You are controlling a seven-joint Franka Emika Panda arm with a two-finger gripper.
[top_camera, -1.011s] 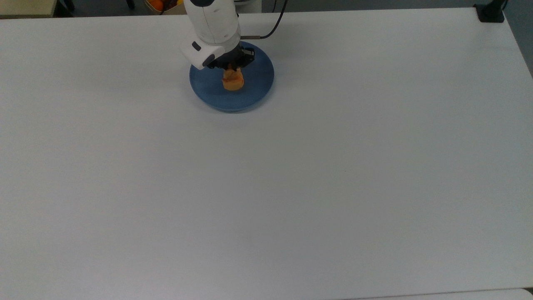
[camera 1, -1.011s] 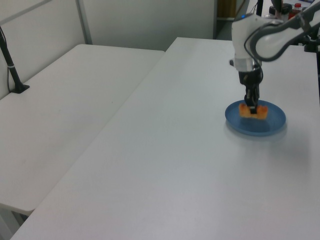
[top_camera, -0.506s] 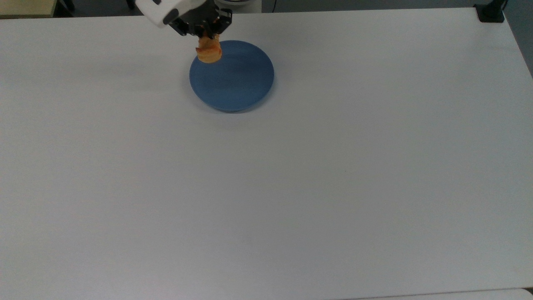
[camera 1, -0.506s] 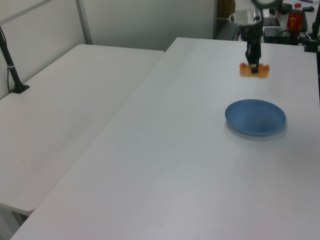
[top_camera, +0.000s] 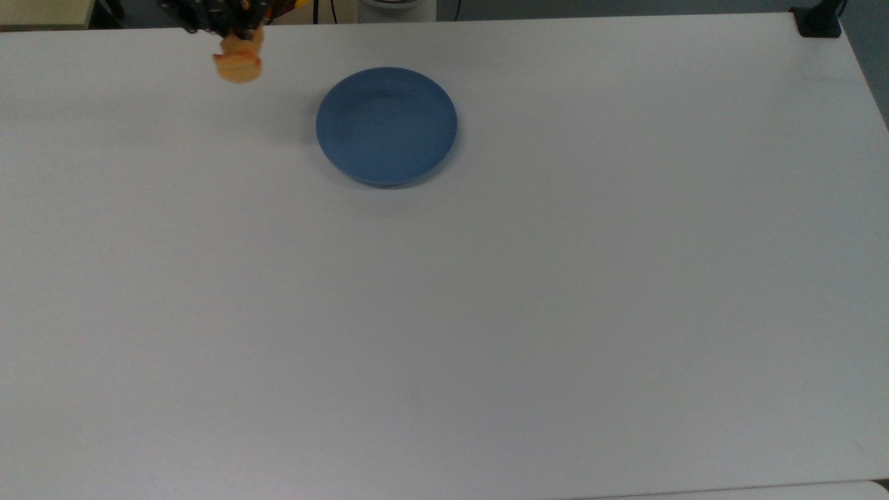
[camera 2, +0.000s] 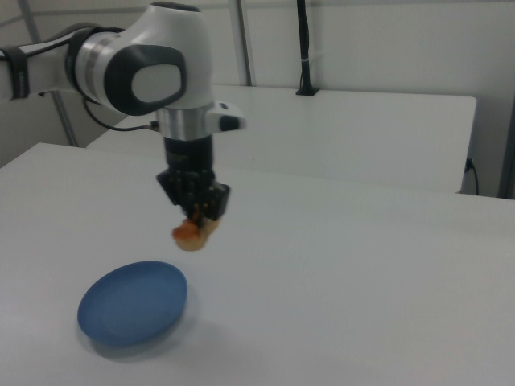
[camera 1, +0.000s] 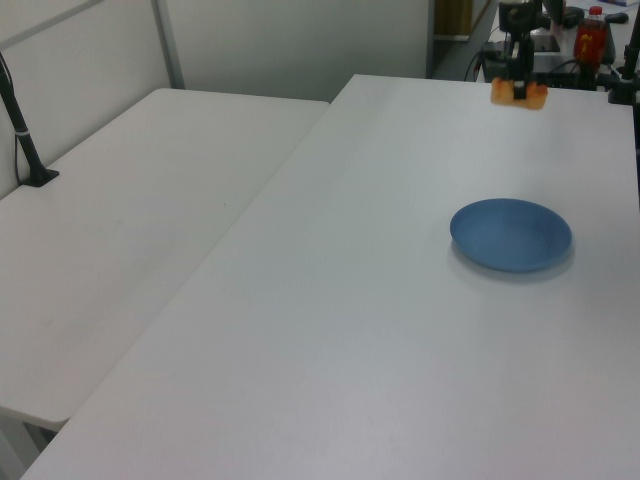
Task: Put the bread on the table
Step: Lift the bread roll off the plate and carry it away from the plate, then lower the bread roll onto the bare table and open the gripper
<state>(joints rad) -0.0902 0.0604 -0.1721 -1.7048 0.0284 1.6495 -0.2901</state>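
Reading the top view from its left, I have the bread [top_camera: 238, 64] pinched in my gripper [top_camera: 236, 42], my fingers closed across its middle so that the little golden loaf lies level between them, lifted clear of the white table [top_camera: 486, 312]. It sits near the far edge of the tabletop, well apart from the blue plate [top_camera: 387, 126], which lies further toward the top view's right with nothing on it. In the left view the bread [camera 1: 518, 93] hangs high above the far end of the table, with the plate [camera 1: 511, 234] nearer the camera; a red bottle [camera 1: 590, 34] stands in the clutter beyond the edge. In the right view my gripper [camera 2: 195, 219] points straight down with the bread [camera 2: 193, 232] under it, above bare table beside the plate [camera 2: 133, 312], toward the right view's right of it. I judge this to be the carry step: the loaf is off the plate and over open surface. What comes next, as I see it, is a straight descent until the loaf's underside rests on the table, then parting my fingers gently so it does not tip or roll, and lifting away without dragging it.
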